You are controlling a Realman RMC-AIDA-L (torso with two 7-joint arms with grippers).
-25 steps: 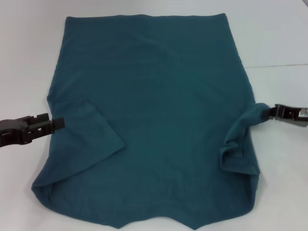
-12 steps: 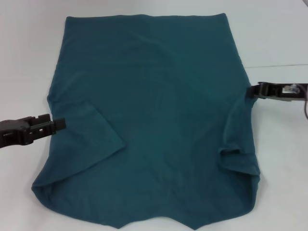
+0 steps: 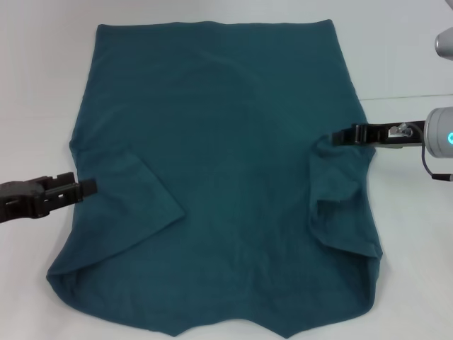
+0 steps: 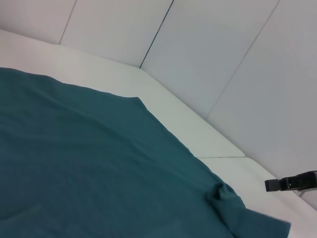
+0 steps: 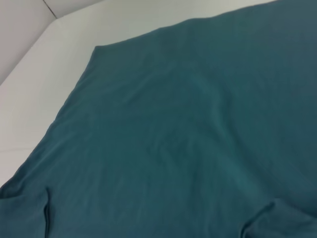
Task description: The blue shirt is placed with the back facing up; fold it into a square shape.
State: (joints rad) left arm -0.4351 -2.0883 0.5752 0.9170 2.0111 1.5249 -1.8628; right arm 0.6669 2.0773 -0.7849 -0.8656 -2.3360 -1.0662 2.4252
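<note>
right tool (image 3: 338, 137) empty above blue shirt (image 3: 226, 142) sleeve over its back; left tool (image 3: 88, 186) beside, grip unclear.

one blue shirt (image 3: 226, 170), two grippers, left gripper (image 3: 88, 186), right gripper (image 3: 340, 136), one table (image 3: 42, 85)

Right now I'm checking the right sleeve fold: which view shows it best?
Head view: the right sleeve lies folded inward, right gripper at its top. Left wrist shows it bunched; right wrist shows only a corner.

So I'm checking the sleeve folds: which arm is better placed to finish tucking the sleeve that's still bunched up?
The right. Its pincer is at the bunched right sleeve of the blue shirt; the left pincer sits beside the already folded left sleeve.
</note>
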